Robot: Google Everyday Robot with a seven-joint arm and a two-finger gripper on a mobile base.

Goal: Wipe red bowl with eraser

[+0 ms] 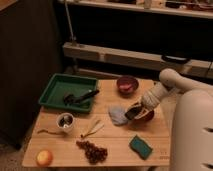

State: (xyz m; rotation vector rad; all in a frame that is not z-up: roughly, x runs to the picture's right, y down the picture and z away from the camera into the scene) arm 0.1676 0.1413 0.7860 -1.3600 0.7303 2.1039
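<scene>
the end effector [133,111] hangs low over the near-left rim of a dark red bowl [145,115] on the right part of the counter [115,145], with a dark blocky thing at its tip that may be the eraser, though i cannot tell if it is clenched or released; its pale, smooth, rounded arm [165,87] slopes up to the right into the bulky white body; just left of it, close to the bowl's side, lies a crumpled grey cloth [117,114]; farther back sits a second red bowl [127,84], round and glossy, well apart from the first; on the near right lies a flat green sponge [141,146]; the counter is pale wood with a smooth grain; at far left a shallow green rectangular tray [54,92] holds a dark long-handled tool [81,97]; near it stand a small round cup [65,121], a thin yellowish strip [92,130], a knobbly bunch of dark grapes [92,151], and a round orange fruit [44,158] at the near-left corner.
</scene>
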